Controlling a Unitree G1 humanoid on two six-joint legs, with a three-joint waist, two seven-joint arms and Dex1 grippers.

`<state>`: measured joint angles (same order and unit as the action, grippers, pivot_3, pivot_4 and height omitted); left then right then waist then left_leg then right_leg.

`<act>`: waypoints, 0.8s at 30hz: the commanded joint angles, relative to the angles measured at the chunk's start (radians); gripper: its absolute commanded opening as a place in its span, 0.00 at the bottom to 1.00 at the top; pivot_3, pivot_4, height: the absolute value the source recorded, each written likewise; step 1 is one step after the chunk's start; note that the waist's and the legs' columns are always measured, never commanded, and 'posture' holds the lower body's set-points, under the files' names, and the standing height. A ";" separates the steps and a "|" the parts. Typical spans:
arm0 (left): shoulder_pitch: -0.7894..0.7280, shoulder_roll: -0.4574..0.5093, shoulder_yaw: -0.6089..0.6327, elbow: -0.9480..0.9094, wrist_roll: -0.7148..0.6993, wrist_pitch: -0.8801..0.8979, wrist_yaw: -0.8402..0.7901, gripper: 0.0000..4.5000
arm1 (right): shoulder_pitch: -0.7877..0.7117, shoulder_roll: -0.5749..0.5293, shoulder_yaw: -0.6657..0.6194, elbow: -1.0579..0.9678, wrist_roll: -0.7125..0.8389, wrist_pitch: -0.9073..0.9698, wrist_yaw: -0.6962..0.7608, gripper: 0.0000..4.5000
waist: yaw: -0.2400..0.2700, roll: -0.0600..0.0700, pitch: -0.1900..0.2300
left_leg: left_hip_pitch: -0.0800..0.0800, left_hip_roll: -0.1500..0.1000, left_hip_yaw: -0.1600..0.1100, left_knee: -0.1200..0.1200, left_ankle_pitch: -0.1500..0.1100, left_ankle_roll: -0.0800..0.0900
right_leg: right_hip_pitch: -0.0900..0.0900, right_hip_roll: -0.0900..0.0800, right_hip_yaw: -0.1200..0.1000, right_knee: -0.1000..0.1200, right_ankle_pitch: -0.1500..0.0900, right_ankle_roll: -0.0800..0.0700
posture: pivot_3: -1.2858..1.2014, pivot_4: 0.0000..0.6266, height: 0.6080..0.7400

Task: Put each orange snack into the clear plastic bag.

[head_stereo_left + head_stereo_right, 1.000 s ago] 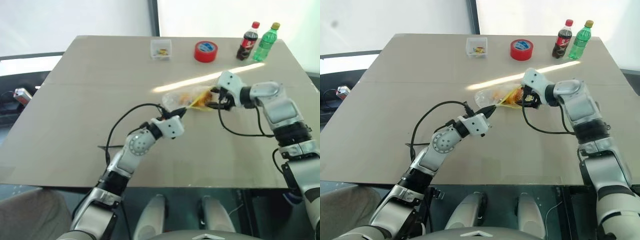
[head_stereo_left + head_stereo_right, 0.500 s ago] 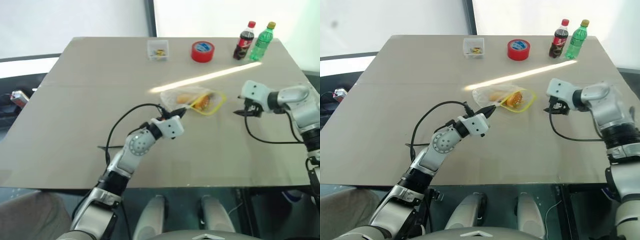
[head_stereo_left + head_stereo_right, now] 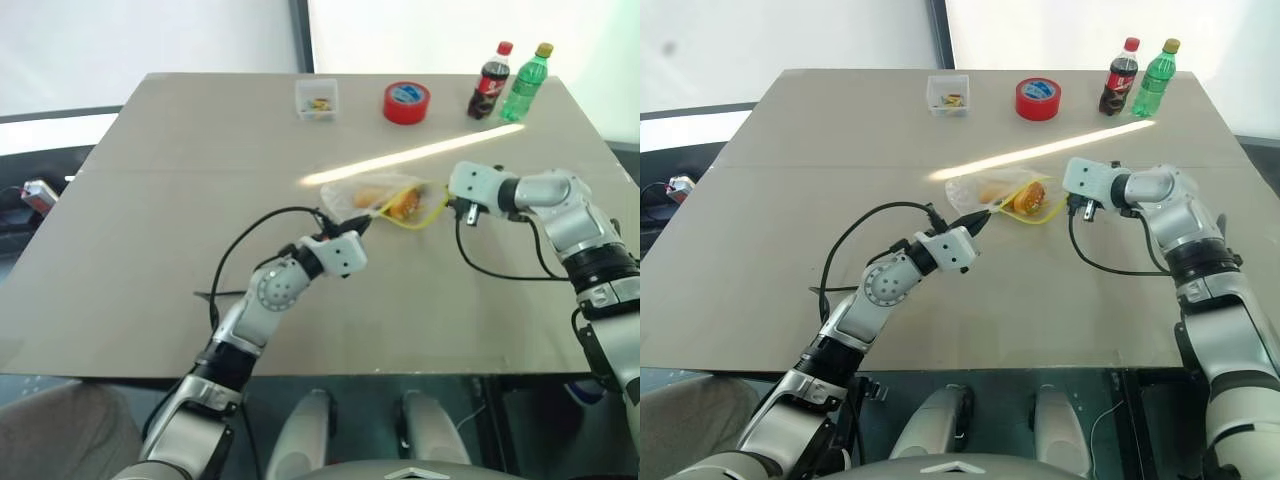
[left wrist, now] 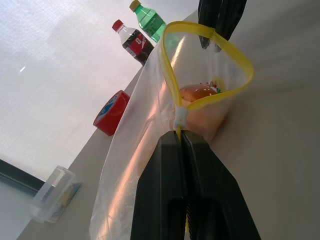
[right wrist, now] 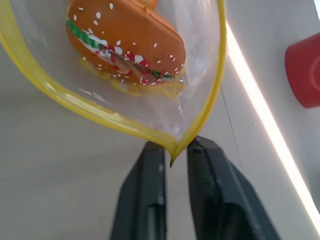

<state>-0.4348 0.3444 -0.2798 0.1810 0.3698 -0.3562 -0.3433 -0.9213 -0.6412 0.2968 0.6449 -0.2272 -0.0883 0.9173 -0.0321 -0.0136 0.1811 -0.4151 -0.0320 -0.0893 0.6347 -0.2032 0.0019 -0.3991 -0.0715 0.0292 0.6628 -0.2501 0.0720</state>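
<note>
Since half a sec ago, right hand (image 3: 1081,213) has swung back in toward the clear plastic bag (image 3: 385,198), now just beside the bag's far corner, at roughly 3 o'clock of it; a sec ago it was right at the mouth. Bag itself hasn't shifted on the desk (image 3: 150,220).

Left hand (image 3: 362,221) is pinched tight on the near end of the yellow zip strip (image 4: 178,85), holding the mouth up and open. In the right wrist view the right hand's fingers (image 5: 145,200) show a narrow gap flanking the strip's corner tip; can't tell if they grip it (looks like not quite).

Orange snacks (image 3: 390,200): both look inside the bag, near desk centre. So filling step seems done; my guess is the step in hand is tidying or sealing the mouth. Next move needs the right hand to close on that corner w/o dragging the bag.

Right wrist view shows one snack (image 5: 125,42) is a tiny burger w/ speckles, green and red layers; head views give just orange blobs. Left wrist view shows the strip looped open.
</note>
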 commanded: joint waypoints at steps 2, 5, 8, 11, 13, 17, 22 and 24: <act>-0.015 0.001 0.013 -0.021 -0.017 -0.008 0.002 0.00 | -0.033 -0.002 -0.028 -0.018 0.009 -0.009 0.002 0.02 | 0.000 0.000 0.000 | 0.000 0.000 0.000 0.000 0.000 0.000 | 0.000 0.000 0.000 0.000 0.000 0.000 | 0.52 0.24 1.00; -0.025 0.009 0.022 -0.016 -0.017 -0.008 0.005 0.00 | -0.036 -0.012 -0.032 -0.030 0.007 -0.004 0.004 0.02 | -0.001 0.000 0.000 | 0.000 0.000 0.000 0.000 0.000 0.000 | 0.000 0.000 0.000 0.000 0.000 0.000 | 0.52 0.24 1.00; -0.069 0.033 0.055 -0.042 -0.023 0.013 0.000 0.00 | -0.066 -0.053 -0.057 -0.053 0.014 0.016 0.018 0.02 | 0.000 0.001 0.000 | 0.000 0.000 0.000 0.000 0.000 0.000 | 0.000 0.000 0.000 0.000 0.000 0.000 | 0.52 0.24 1.00; -0.136 0.054 0.080 -0.057 -0.034 0.026 -0.010 0.00 | -0.116 -0.100 -0.081 -0.061 0.016 0.025 0.018 0.02 | 0.001 0.001 0.001 | 0.000 0.000 0.000 0.000 0.000 0.000 | 0.000 0.000 0.000 0.000 0.000 0.000 | 0.52 0.24 1.00; -0.185 0.055 0.090 -0.063 -0.042 0.040 -0.015 0.00 | -0.156 -0.131 -0.093 -0.063 0.012 0.040 0.014 0.02 | 0.001 0.001 0.001 | 0.000 0.000 0.000 0.000 0.000 0.000 | 0.000 0.000 0.000 0.000 0.000 0.000 | 0.52 0.24 1.00; -0.235 0.033 0.070 -0.059 -0.042 0.042 -0.024 0.00 | -0.185 -0.162 -0.096 -0.062 -0.009 0.030 0.006 0.02 | 0.001 0.001 0.001 | -0.001 0.000 0.000 -0.001 0.000 0.000 | 0.000 0.000 0.000 -0.002 0.000 0.000 | 0.52 0.24 1.00; -0.221 0.013 0.036 -0.035 -0.025 0.031 -0.030 0.00 | -0.098 -0.213 -0.095 -0.168 0.018 0.049 0.117 0.19 | -0.001 0.001 0.001 | -0.001 0.000 0.001 -0.001 0.000 0.000 | 0.000 0.000 0.000 -0.002 0.000 0.000 | 0.52 0.24 1.00; -0.215 0.013 0.036 -0.037 -0.029 0.038 -0.029 0.00 | -0.077 -0.226 -0.118 -0.216 0.036 0.085 0.137 0.38 | -0.001 0.002 0.001 | -0.001 0.000 0.001 -0.001 0.000 0.000 | -0.001 0.000 0.000 -0.001 0.000 0.000 | 0.52 0.24 1.00</act>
<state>-0.6494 0.3581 -0.2460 0.1666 0.3416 -0.3114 -0.3753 -0.9831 -0.8349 0.2210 0.4972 -0.2191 -0.0264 1.0365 -0.0334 -0.0121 0.1821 -0.4162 -0.0321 -0.0882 0.6341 -0.2033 0.0020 -0.4000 -0.0717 0.0299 0.6616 -0.2502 0.0720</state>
